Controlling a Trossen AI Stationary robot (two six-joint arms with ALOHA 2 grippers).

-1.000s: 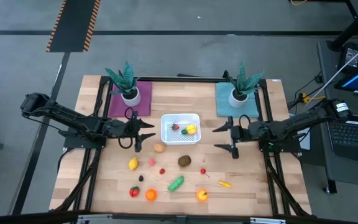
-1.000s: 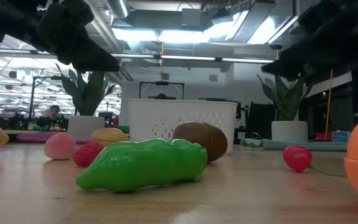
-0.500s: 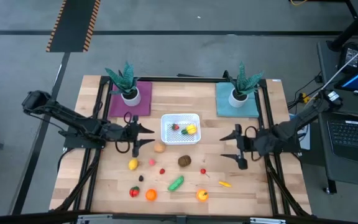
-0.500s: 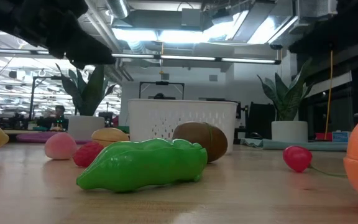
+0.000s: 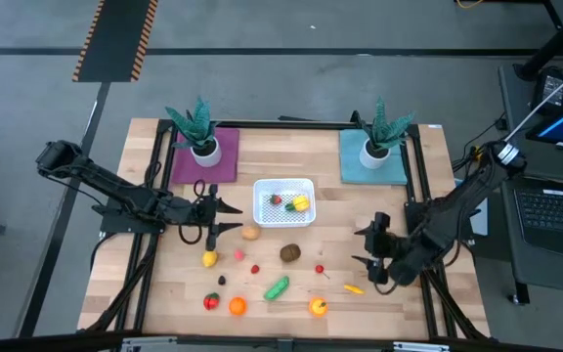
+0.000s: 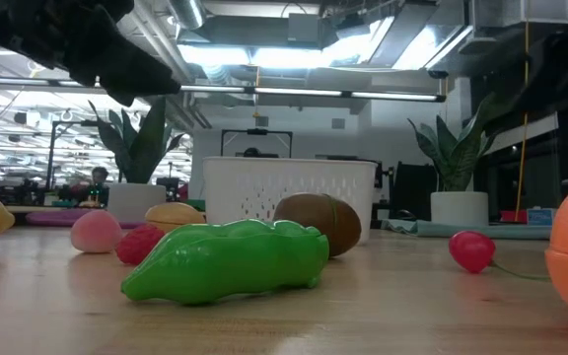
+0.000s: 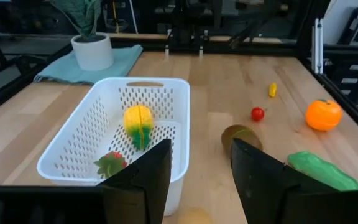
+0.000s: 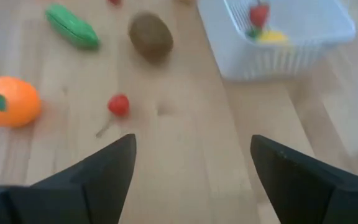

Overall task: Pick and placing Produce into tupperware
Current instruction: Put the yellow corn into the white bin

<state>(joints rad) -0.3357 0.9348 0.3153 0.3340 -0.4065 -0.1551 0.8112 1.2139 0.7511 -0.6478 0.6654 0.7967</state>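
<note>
- The elongated green piece point(image 5: 277, 287) is lying on the wooden table point(image 5: 399, 293) near its front edge, its long axis running on a slant, one end pointing toward the front-left corner and the other toward the brown piece point(image 5: 290, 253).
- In the low view the same piece is resting flat, with a bumpy top outline.
- The tupperware point(image 5: 262, 217), a white perforated container, is sitting at the middle of the table, between the two potted plants point(image 5: 195, 129) and nearer the front than they are.
- Inside it, a yellow piece with a green end point(image 7: 138, 123) is lying beside a red piece with green leaves point(image 7: 109, 164); a small green item seems to be between them in the high view, though it is too small to tell.
- The tan piece point(image 5: 250, 233) is lying just outside the container's front-left corner.
- A yellow piece point(image 5: 209, 258), pink and red small pieces, a red-and-green piece point(image 5: 211, 301) and two orange pieces point(image 5: 237, 306) are lying scattered nearer the front.
- The left gripper point(image 5: 219, 217) is hanging just left of the container with its fingers point(image 7: 140, 180) apart and nothing between them.
- The right gripper point(image 5: 369, 255) is hanging over the right part of the table, well apart from the container, fingers point(image 8: 101, 168) spread wide and empty, near a small yellow-orange piece point(image 5: 354, 288).
</note>
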